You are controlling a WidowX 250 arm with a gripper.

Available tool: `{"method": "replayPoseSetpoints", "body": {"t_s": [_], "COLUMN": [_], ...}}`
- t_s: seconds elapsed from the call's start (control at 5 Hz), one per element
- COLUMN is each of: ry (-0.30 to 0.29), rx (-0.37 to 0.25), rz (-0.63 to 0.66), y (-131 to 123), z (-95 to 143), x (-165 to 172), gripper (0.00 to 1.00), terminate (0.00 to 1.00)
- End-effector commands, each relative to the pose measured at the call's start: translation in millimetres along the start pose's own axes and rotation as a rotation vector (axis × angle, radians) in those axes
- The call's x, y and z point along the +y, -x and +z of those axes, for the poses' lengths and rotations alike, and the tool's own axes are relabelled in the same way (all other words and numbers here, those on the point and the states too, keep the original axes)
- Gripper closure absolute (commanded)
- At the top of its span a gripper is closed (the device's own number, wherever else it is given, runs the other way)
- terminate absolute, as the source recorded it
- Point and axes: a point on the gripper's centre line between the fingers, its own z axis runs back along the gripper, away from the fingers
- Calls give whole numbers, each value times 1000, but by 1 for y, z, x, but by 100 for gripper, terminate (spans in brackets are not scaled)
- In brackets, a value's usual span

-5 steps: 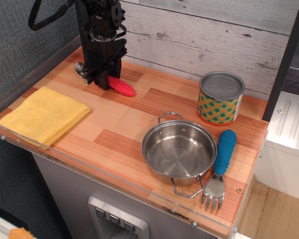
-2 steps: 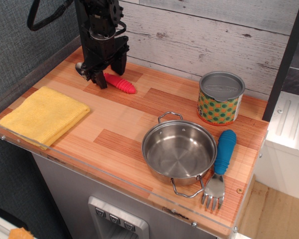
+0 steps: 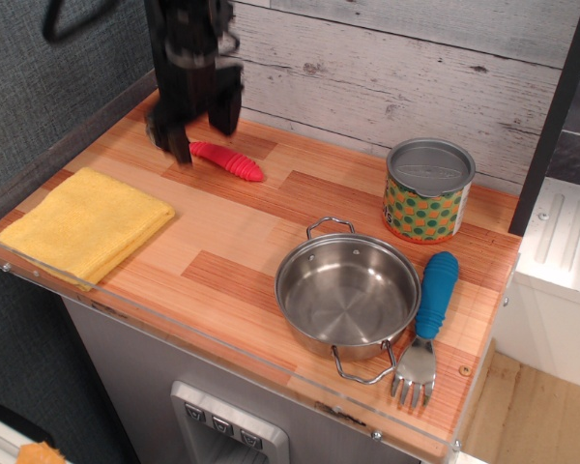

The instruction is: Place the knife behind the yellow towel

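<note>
So we've just let go: a second ago the gripper (image 3: 195, 124) was clamped down on the knife (image 3: 226, 160), and now its jaws are spread apart and it's lifted a bit, blurry from moving. The knife lies flat on the table (image 3: 271, 222) near the back wall, behind the yellow towel (image 3: 85, 224), a bit to its right and well apart from it. Looks to us like the placing is basically done, just needs the arm to back off.
</note>
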Motion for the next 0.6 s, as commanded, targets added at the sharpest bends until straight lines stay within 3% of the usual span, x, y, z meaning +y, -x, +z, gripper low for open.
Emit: {"method": "replayPoseSetpoints", "body": {"t_s": [0.0,0.2,0.4], "ry": [55,-8,-16], "rx": [-87,-58,-36], "rz": [-122,-247,-380], "y": [0,14,36], "z": [58,70,85], "x": [-3,1,3], "gripper": [0,0,0], "terminate": [0,0,0]}}
